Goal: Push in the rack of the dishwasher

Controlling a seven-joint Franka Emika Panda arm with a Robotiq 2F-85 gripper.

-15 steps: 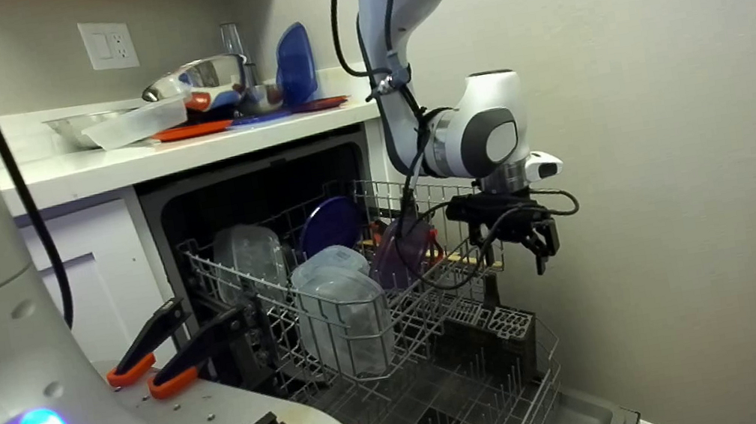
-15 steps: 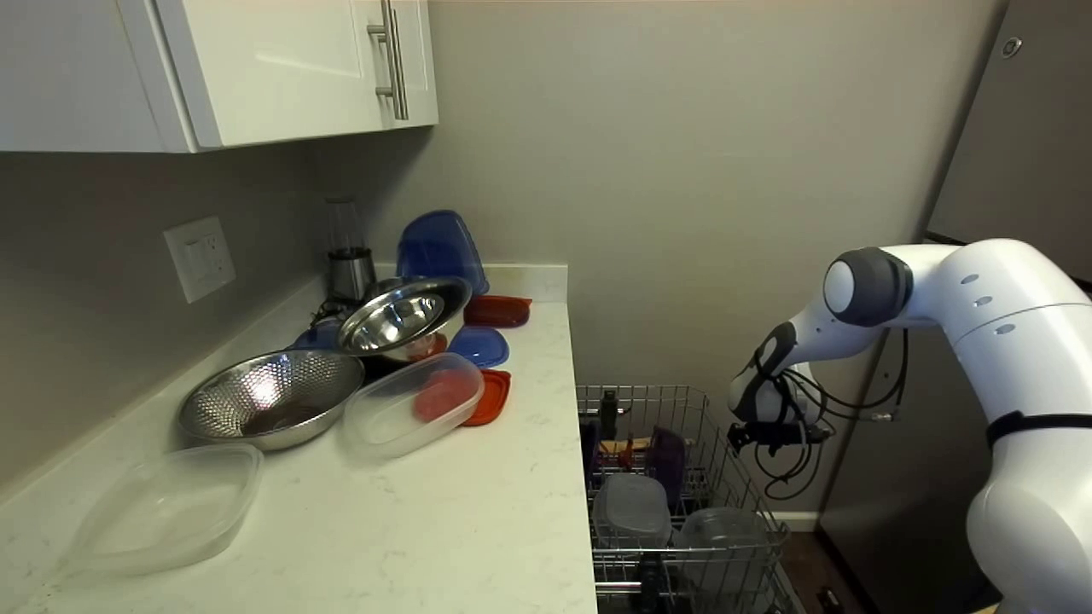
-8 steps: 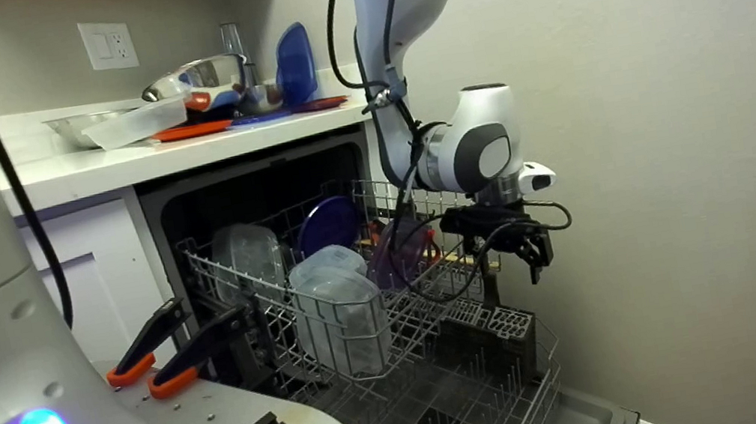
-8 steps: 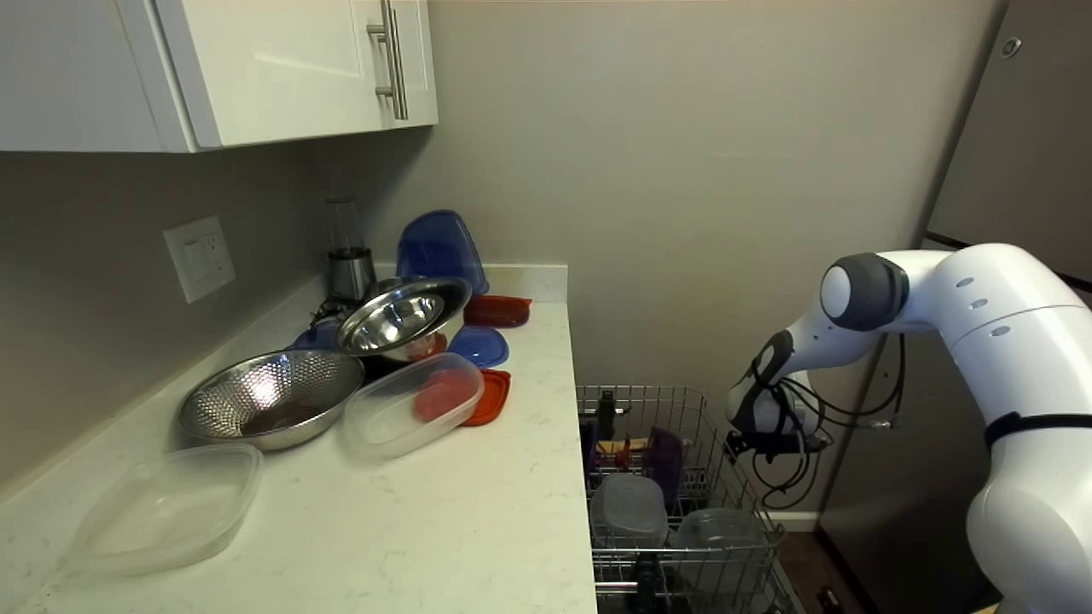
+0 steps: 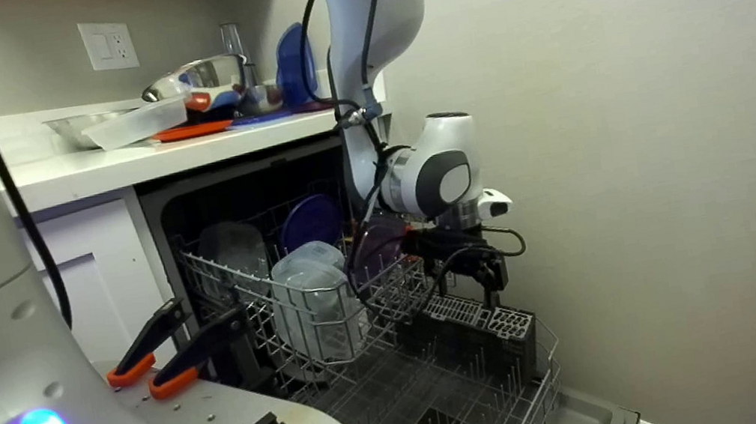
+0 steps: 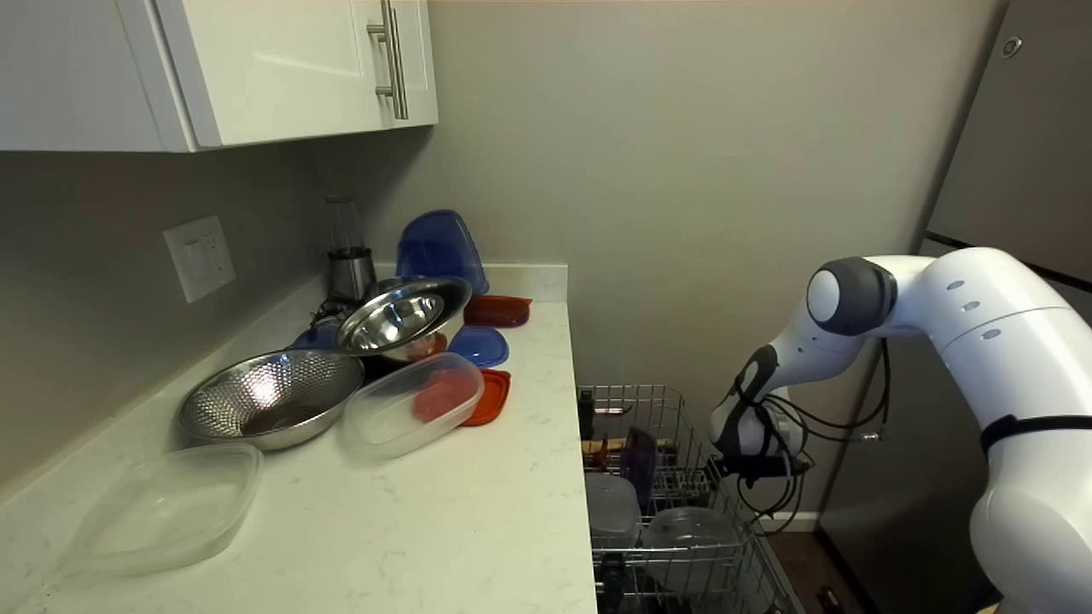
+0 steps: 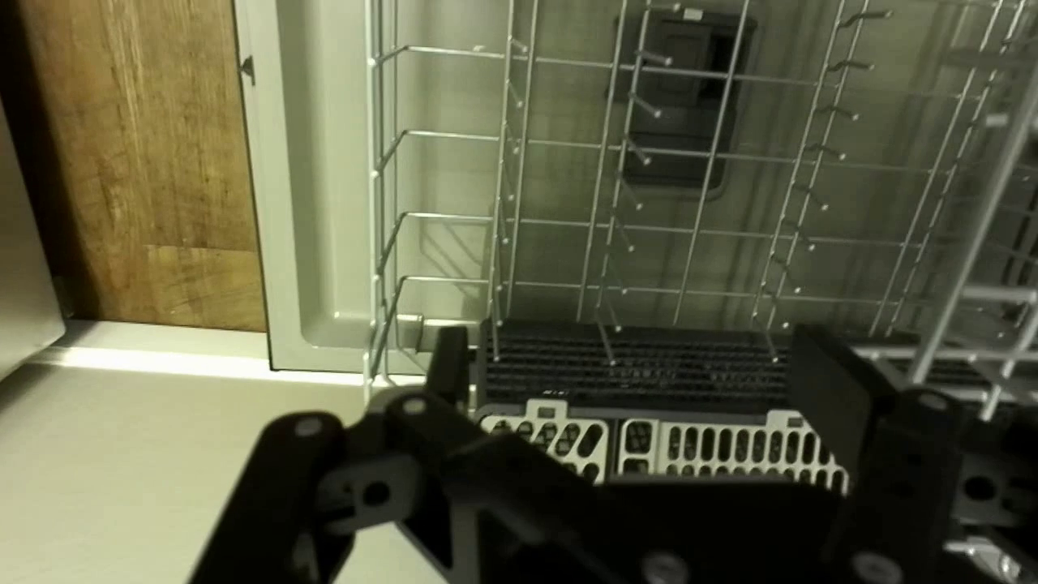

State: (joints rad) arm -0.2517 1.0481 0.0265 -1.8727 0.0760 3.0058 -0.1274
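Pincer (image 7: 634, 369), spread wide, sits just outside the rack (image 5: 326, 322), contact unclear from here, rack reaching inward under the counter's front edge (image 5: 209, 153).

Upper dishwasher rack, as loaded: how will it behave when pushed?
The upper rack is probably stiff: its wire grid shows no obvious sag. Its load looks light, seemingly mostly thin plastic like the translucent containers, so modest force may do. The round dark blue lid stands on edge, so a jerky push could tip it.

Both exterior views share the rack (image 5: 236, 273); the nearer wrist view faces down.
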